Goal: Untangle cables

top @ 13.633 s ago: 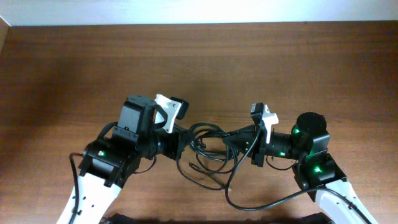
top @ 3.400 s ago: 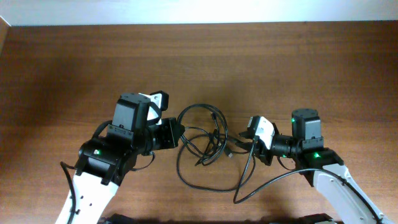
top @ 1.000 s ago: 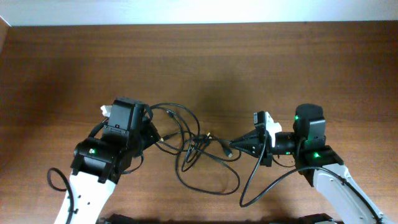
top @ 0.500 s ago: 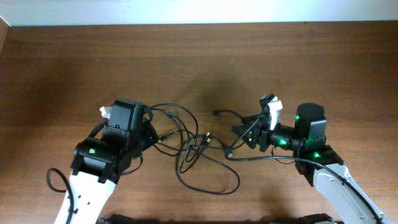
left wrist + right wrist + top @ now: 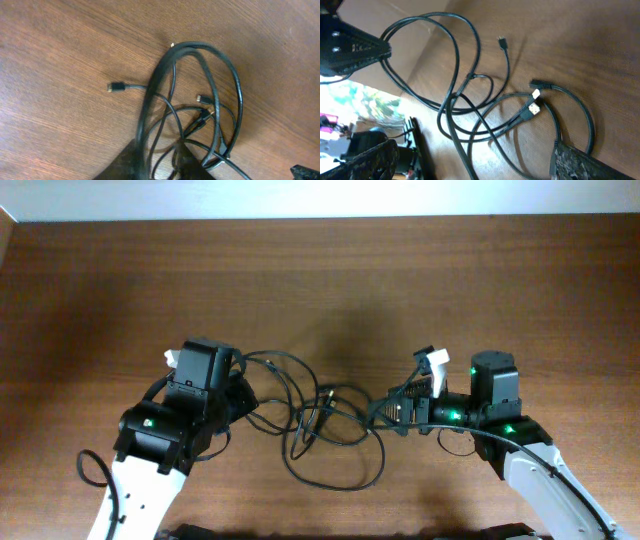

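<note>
Overhead, the cables (image 5: 307,423) lie in one loose tangle on the table (image 5: 450,290), between the two pincers, with the widest loop sagging toward the near edge. The right pincer (image 5: 472,150) is released. Its fingers (image 5: 370,160) spread wide to either side of its wrist view, with nothing gripped between them. The tangle lies just ahead of its tips, where two metal-tipped plugs (image 5: 534,106) sit side by side among crossing strands. A small plug (image 5: 503,43) lies farther out ahead. The left pincer (image 5: 162,162) sits at the other side of the tangle. In its wrist view several strands run from a tall loop straight down into the gap between its dark, blurred fingers. Whether they are pinched or merely pass through, I cannot tell. Ahead of that pincer and off to one side, one plug (image 5: 116,86) lies on the wood, its cord leading back into the loop.
</note>
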Tool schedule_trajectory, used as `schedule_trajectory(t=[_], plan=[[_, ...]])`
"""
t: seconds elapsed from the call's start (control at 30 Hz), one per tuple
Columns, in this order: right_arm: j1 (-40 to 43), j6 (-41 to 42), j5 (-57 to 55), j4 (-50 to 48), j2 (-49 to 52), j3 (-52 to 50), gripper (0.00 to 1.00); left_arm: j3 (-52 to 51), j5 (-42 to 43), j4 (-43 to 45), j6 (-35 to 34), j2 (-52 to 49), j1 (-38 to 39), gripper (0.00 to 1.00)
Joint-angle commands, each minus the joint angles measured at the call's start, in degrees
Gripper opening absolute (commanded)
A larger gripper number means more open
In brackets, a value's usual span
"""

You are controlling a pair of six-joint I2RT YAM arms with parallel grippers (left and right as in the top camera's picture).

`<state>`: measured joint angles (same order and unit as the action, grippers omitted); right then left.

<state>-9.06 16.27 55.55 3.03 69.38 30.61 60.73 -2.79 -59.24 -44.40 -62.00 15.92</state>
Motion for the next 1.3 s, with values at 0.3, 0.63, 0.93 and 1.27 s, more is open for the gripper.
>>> schedule_trajectory(t=[0.3, 0.63, 0.93, 1.27], plan=[[-0.33, 7.54, -11.10, 9.03, -2.03, 5.46, 0.98, 0.07, -3.65, 0.61, 4.17, 0.07, -0.44, 0.99], [-0.33, -7.58, -22.80, 45.53, -3.04, 28.87, 0.99, 0.42, -4.04, 3.30, 24.85, 0.09, -0.44, 0.99], [-7.80, -21.73, -21.35, 51.78, -2.95, 29.62, 0.99, 1.27, -12.02, 3.82, 32.74, 0.07, -0.44, 0.99], [-12.70, -21.84, -24.74, 51.47, 3.04, 29.40, 0.99, 1.25, -17.18, 4.48, 32.74, 0.07, -0.44, 0.99]])
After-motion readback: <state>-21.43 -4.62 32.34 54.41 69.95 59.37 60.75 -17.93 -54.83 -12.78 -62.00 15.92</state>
